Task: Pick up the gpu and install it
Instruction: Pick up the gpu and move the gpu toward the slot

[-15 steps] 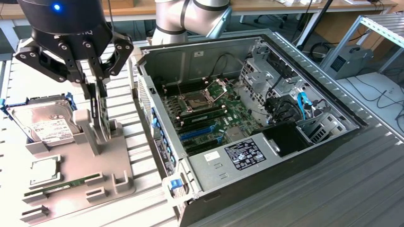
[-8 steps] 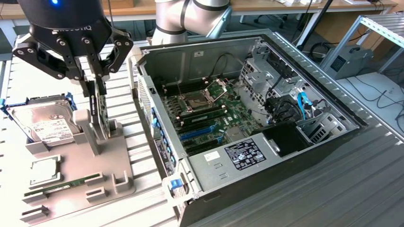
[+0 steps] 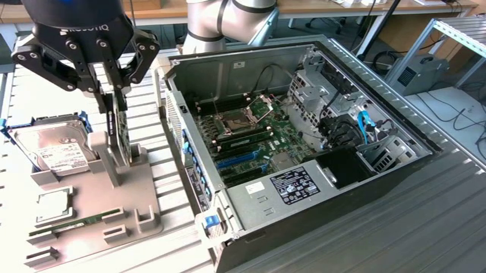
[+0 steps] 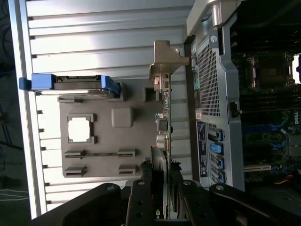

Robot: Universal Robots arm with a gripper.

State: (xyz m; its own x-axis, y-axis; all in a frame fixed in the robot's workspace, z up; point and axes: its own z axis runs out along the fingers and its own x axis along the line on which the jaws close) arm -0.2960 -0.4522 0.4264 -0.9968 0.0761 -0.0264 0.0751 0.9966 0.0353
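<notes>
Pinching gpu (image 3: 119, 132) upright, tool (image 3: 114, 90) on its upper edge — over gray tray (image 3: 91, 202)

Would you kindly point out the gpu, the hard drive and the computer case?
gpu (image 4: 165, 59): wrist view, silver end bracket.
hard drive (image 3: 57, 154): exterior view, white label.
computer case (image 3: 220, 74): exterior view, bare inner wall.

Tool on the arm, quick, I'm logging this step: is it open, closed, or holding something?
Tool: closed on the graphics card, which it grips edge-on from above.
</notes>
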